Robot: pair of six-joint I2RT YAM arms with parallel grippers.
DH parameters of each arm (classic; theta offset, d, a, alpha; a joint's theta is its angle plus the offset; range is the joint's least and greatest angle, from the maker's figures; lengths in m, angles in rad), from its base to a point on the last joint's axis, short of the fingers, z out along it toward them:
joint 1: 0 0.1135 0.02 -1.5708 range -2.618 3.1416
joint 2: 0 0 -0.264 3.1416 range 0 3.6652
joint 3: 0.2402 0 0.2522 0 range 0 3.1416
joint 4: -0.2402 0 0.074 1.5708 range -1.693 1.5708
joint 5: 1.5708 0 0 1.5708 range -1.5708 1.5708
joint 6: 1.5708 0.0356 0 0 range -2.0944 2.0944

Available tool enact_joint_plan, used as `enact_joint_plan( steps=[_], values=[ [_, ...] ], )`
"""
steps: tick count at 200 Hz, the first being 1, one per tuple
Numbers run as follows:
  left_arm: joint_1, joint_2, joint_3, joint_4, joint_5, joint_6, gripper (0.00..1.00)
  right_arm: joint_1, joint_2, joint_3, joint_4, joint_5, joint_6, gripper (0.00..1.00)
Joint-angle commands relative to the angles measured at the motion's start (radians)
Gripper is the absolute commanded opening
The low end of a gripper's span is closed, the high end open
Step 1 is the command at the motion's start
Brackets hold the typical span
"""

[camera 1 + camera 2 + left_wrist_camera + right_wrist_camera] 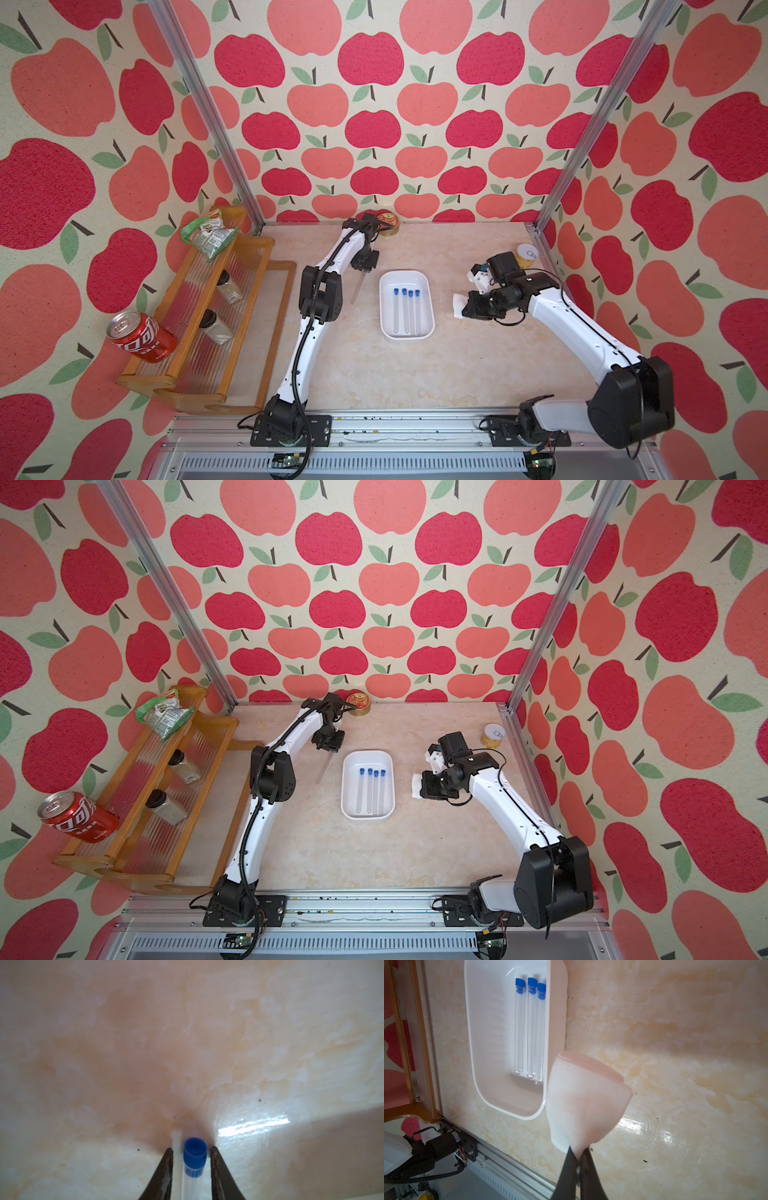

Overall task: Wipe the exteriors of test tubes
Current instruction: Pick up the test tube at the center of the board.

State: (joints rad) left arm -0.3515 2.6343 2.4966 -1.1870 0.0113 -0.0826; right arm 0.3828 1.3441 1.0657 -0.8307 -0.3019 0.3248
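Left gripper (pixel 191 1148) at one test tube (pixel 193 1159), right gripper (pixel 578 1152) clamped on a white cloth (pixel 583 1101)
Four test tubes (pixel 406 311) lie side by side in the white tray (pixel 427 307), caps far. The fifth slants just left of it, its blue cap between narrowly parted jaws (gripped or merely flanked, I cannot tell). The cloth is right of the tray.

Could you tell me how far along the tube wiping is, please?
Done: nothing shows wiped. In hand: the right gripper is shut on the white cloth; one test tube sits between the open jaws of the left gripper, beside the tray. Left: wiping it and the four tubes in the tray.
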Motion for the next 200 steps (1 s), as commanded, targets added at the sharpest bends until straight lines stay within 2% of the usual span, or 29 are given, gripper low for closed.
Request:
enact_joint_plan(
  steps=[1, 83, 144, 164, 200],
  values=[
    [-0.001, 0.039, 0.006, -0.04, 0.0, 0.016, 0.29, -0.01, -0.007, -0.003, -0.013, -0.008, -0.013, 0.0],
    [0.005, 0.065, 0.035, -0.024, 0.008, 0.006, 0.29, -0.009, -0.011, -0.002, -0.027, 0.003, -0.017, 0.0],
    [0.006, 0.069, 0.032, -0.032, 0.016, 0.004, 0.14, -0.009, -0.005, 0.004, -0.027, 0.002, -0.017, 0.0],
    [0.006, 0.064, 0.031, -0.036, 0.016, 0.002, 0.06, -0.01, -0.002, 0.004, -0.021, -0.009, -0.013, 0.0],
    [0.006, 0.028, 0.027, -0.036, 0.028, -0.015, 0.07, -0.01, 0.004, 0.011, -0.015, -0.034, -0.01, 0.0]
  ],
)
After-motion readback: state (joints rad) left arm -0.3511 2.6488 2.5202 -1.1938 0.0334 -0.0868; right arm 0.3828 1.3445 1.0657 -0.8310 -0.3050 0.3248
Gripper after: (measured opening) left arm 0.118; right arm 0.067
